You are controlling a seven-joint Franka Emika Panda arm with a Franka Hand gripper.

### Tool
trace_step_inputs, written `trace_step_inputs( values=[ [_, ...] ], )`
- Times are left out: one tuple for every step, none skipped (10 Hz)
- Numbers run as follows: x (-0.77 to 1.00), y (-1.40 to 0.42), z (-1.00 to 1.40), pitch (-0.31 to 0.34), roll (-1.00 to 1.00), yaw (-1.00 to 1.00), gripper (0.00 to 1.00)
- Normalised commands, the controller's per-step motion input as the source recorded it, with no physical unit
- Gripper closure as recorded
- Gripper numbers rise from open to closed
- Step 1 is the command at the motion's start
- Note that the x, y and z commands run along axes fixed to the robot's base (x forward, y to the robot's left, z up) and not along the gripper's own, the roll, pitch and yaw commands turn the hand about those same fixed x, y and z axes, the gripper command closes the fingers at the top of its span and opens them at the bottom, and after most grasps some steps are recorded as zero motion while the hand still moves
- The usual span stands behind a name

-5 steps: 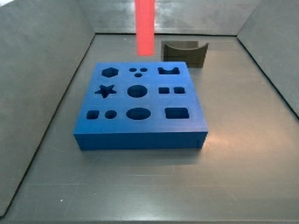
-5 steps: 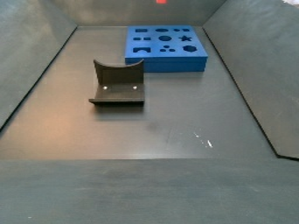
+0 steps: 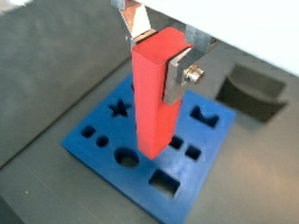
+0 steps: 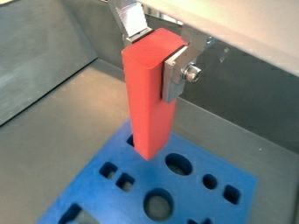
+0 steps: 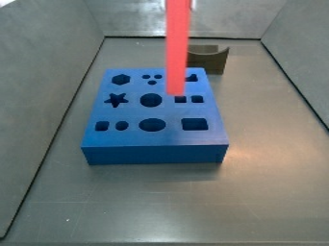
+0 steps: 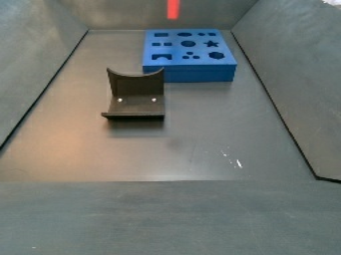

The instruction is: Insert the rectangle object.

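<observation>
My gripper point(image 3: 158, 48) is shut on the top of the rectangle object point(image 3: 158, 96), a long red-orange bar that hangs upright. Both wrist views show the silver fingers point(image 4: 176, 74) clamping its sides. The bar's lower end hangs over the blue block with shaped holes point(image 3: 219, 131), near its middle holes, also in a wrist view point(image 4: 117, 188). In a side view the bar point(image 5: 178, 48) comes down from the top edge over the block point(image 5: 154, 154); the gripper is out of frame there. In a side view only the bar's tip point(image 6: 173, 8) shows above the block point(image 6: 190, 75).
A dark olive U-shaped piece point(image 5: 206, 56) sits behind the block near the back wall, and shows in a side view point(image 6: 134, 95) and a wrist view point(image 3: 254, 87). Grey walls enclose the floor on all sides.
The bar has moved sideways over the block's middle and come lower; more of it shows in both side views.
</observation>
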Motion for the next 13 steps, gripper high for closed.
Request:
trace_step_inputs(
  values=[
    [0.44,-0.23,-0.44,0.0,0.0,-0.62,1.0],
    [0.47,-0.19,-0.26,0.0,0.09,-0.59,1.0],
    [0.39,-0.17,-0.19,0.0,0.08,-0.67,1.0],
    [0.15,-0.13,-0.09,0.0,0.03,-0.87,1.0],
    [0.04,-0.09,-0.06,0.0,0.02,-0.97,1.0],
    [0.0,-0.03,-0.06,-0.003,0.05,-1.0,1.0],
    [0.0,0.0,-0.07,-0.013,0.07,-1.0,1.0],
    [0.0,0.0,-0.08,-0.011,0.07,-1.0,1.0],
    [0.0,0.0,-0.08,-0.013,0.07,-1.0,1.0],
    [0.0,0.0,-0.08,-0.017,0.07,-1.0,1.0],
    [0.0,0.0,-0.08,-0.016,0.07,-1.0,1.0],
    [0.0,0.0,-0.08,-0.013,0.07,-1.0,1.0],
    [0.0,0.0,-0.07,-0.01,0.07,-1.0,1.0]
  ],
)
